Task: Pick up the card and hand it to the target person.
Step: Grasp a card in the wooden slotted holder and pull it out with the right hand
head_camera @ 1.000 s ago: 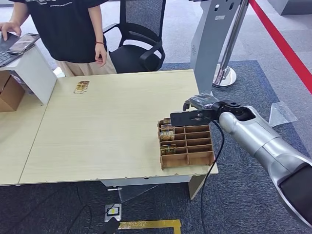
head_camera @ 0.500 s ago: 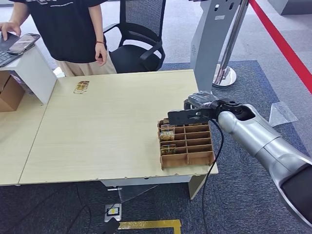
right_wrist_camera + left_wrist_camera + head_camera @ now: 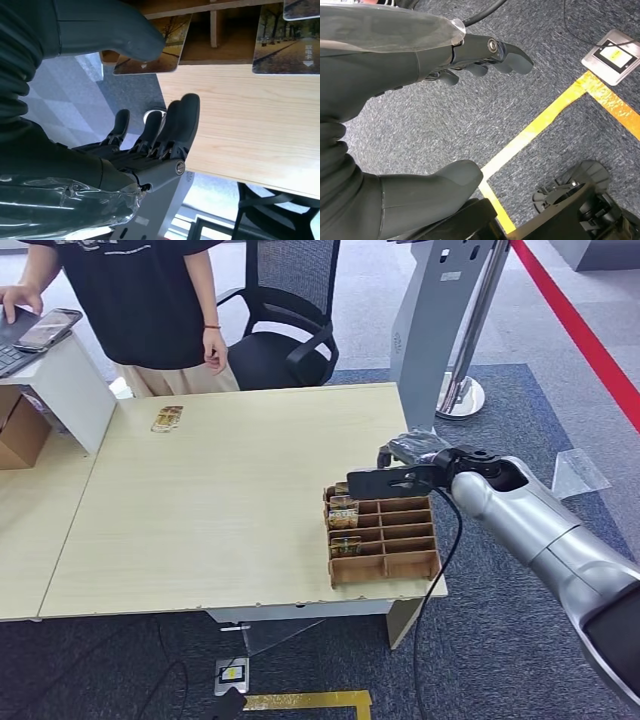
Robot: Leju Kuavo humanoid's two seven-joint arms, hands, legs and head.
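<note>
A brown cardboard organizer [image 3: 407,562] stands at the table's near right corner, with picture cards [image 3: 343,510] upright in its left slots. My right hand [image 3: 389,480] hovers flat over the organizer's back right part, fingers stretched toward the cards. In the right wrist view its thumb [image 3: 113,30] lies across the edge of one card [image 3: 166,55], the fingers [image 3: 170,130] stay spread apart from it, and nothing is gripped. Another card [image 3: 286,45] stands beside it. My left hand [image 3: 376,65] hangs over the carpet, holding nothing. The person in a black shirt [image 3: 143,300] stands behind the table's far left.
A loose card [image 3: 167,418] lies on the table [image 3: 226,500] near the person. A white stand [image 3: 72,390] with a phone and a cardboard box [image 3: 23,430] sit at the left. An office chair [image 3: 290,320] and a grey pillar base [image 3: 434,330] stand behind the table.
My right hand has barely shifted over the organizer, edging slightly right. The person's lowered arm has swung a little to the right.
</note>
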